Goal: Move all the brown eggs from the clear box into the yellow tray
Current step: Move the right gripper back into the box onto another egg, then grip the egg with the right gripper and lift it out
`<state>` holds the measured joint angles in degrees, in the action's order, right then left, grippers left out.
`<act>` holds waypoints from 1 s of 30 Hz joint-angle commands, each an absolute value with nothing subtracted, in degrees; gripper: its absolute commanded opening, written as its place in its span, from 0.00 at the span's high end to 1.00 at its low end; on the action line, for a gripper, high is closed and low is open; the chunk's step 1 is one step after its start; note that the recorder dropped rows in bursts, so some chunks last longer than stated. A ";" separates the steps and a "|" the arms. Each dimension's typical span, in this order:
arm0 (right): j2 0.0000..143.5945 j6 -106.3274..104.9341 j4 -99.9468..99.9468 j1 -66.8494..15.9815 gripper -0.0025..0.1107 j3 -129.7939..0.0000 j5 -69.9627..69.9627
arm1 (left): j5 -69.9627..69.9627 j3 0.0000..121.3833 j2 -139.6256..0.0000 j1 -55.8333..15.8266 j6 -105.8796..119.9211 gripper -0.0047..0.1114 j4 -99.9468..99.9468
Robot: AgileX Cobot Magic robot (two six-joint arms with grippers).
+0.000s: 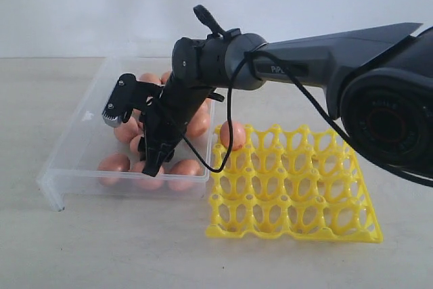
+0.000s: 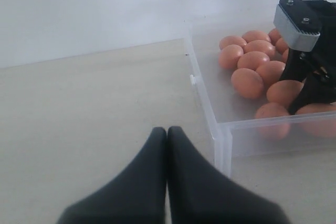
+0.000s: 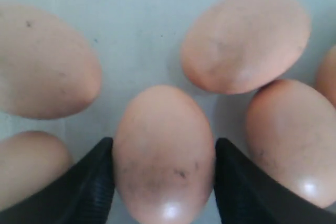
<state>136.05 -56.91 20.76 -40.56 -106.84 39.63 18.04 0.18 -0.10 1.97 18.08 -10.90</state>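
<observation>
Brown eggs (image 1: 184, 166) are your job, and one of them, the middle egg (image 3: 164, 153), sits right between the two black fingers (image 3: 94, 182) of your right gripper (image 3: 164, 148). The fingers are closing on it from both sides, but the gripper is not yet clamped on the middle egg, down low inside the clear box (image 1: 57, 184).

Hold it softly. An egg shell cracks if you squeeze hard, and it slips if you squeeze too little. I think just enough to carry it is best.

Look at the neighbour egg (image 3: 291, 140). It lies just beside one finger. Other eggs lie near too. So lift straight up and go slowly, or you may bump them and make them roll.

Go high enough to pass over the wall of the box before you move sideways. The yellow tray (image 1: 298, 194) lies right next to the box. One egg in the tray (image 1: 233, 135) fills a corner cup on the side by the box. All the other cups I can see look empty. Pick a cup beside that egg, go down until the middle egg rests in it, and only then let go.

Most brown eggs are in the box, so the job has a long way to go.

Your left gripper (image 2: 167, 132) has its fingers pressed together and holds nothing. It hangs over the table (image 2: 79, 108) just beside the box. Leave it there, out of the way.
</observation>
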 commanded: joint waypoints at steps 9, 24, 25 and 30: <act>136.51 -55.60 20.70 -40.55 0.98 -106.91 38.35 | 17.79 0.00 0.00 1.47 17.56 1.00 -11.32; 122.84 -49.02 37.13 -40.55 0.98 -98.38 25.62 | 17.79 0.00 0.00 1.47 17.56 1.00 -11.32; 120.99 -49.28 37.26 -40.55 0.98 -95.87 23.53 | 17.79 0.00 0.00 1.47 17.56 1.00 -11.32; 110.74 -50.24 38.90 -40.55 0.98 -80.51 9.32 | 17.79 0.00 0.00 1.47 17.56 1.00 -11.32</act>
